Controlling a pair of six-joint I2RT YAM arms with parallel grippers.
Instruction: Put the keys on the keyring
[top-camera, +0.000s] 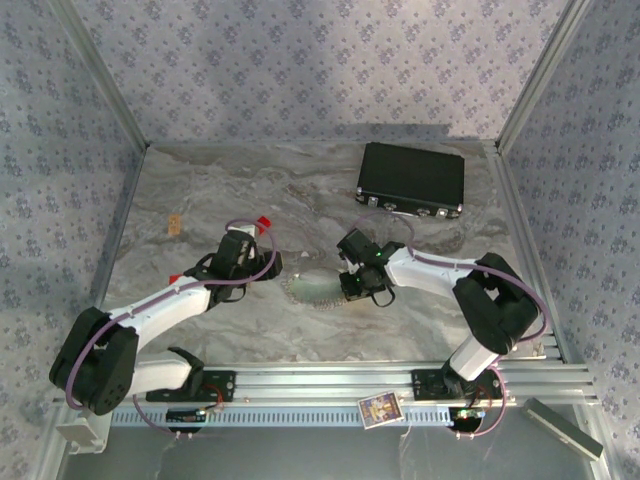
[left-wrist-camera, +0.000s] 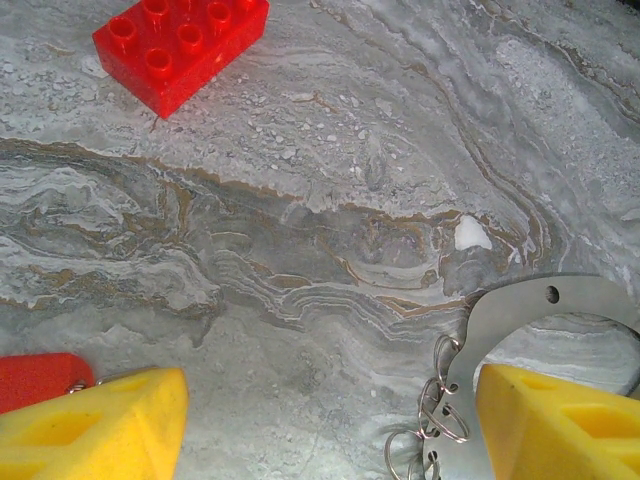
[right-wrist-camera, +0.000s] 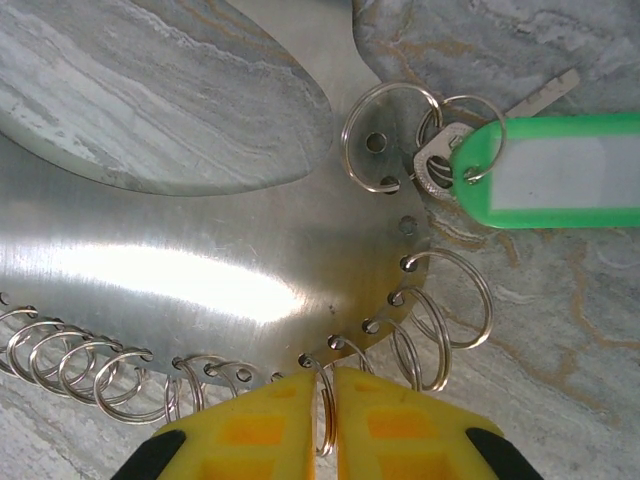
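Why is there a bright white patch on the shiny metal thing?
Right wrist view: light bounces off the flat metal plate, leaving a washed-out white streak above the pinched ring; left wrist view: the left gripper looks blurry at the bottom edge, likely too close to the lens; top external view: even light, faint shadows.

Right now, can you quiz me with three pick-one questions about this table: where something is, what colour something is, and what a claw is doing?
1. Where is the black box? A) by the arm bases B) far right corner C) under the left arm
2. What colour is the key tag near the right claw? A) green B) blue C) purple
3. What is the right claw doing? A) gaping wide B) pinching a ring C) lifting the box
Answers: 1B, it sits far back, right. 2A, bright green plastic. 3B, its yellow fingers meet around one ring.
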